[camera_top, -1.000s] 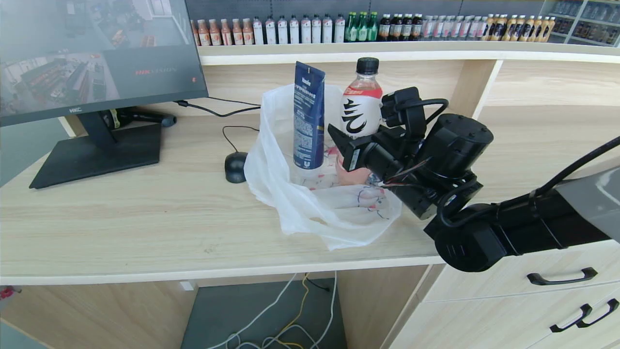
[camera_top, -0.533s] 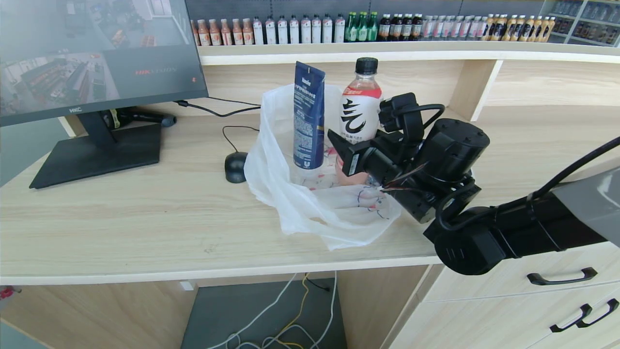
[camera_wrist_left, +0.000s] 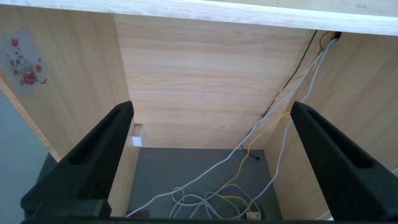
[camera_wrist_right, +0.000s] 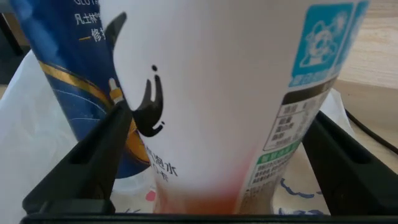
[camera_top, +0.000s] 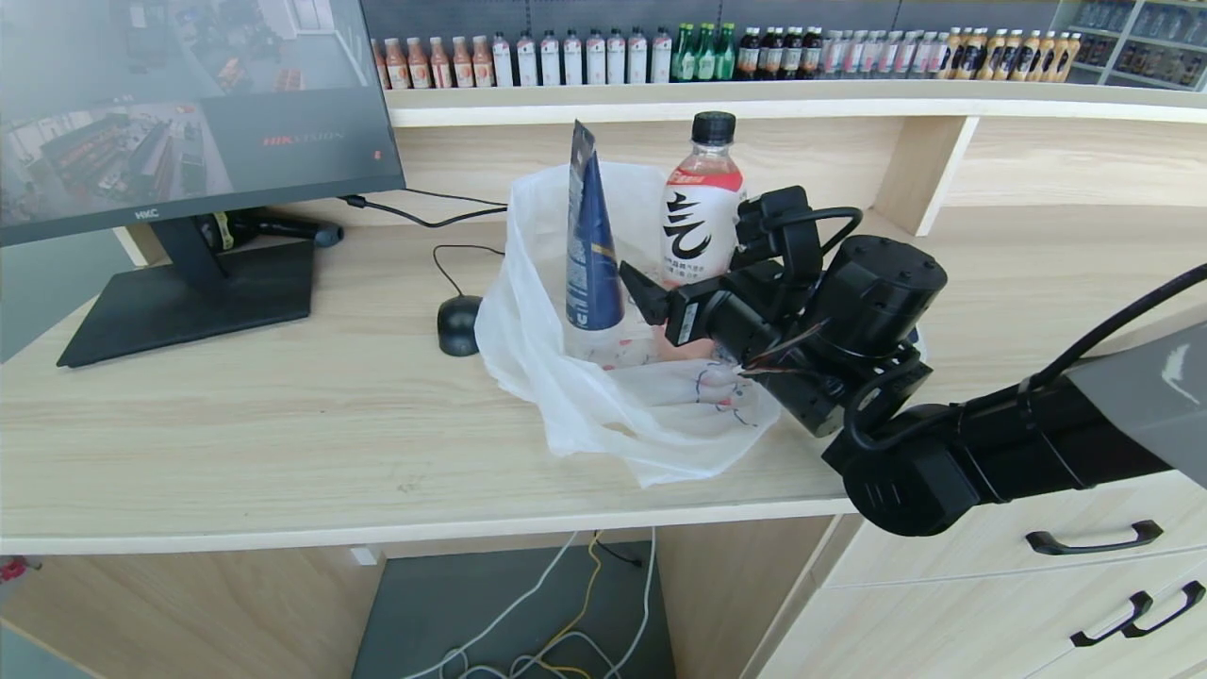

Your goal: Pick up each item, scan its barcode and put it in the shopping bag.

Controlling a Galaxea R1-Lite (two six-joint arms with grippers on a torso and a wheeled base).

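Wood-grain counter (camera_top: 283, 434): bare flat run in front and left of the bag, back panel close behind it. Monitor (camera_top: 179, 104) sits far left. Shopping bag (camera_top: 603, 415): thin white crinkled plastic, mouth slumped open. Upright inside: round bottle (camera_top: 700, 217) with a black cap, flat blue tube (camera_top: 589, 255) just beside. Right gripper (camera_wrist_right: 221, 134) released, fingers straddling the bottle low down. Left gripper (camera_wrist_left: 211, 124) spread wide in front of the counter. Mouse (camera_top: 459, 325) near the bag's left side.

Bottle (camera_wrist_right: 211, 74) between pincer (camera_wrist_right: 217, 124) jaws, blue tube (camera_wrist_right: 68, 81) beside
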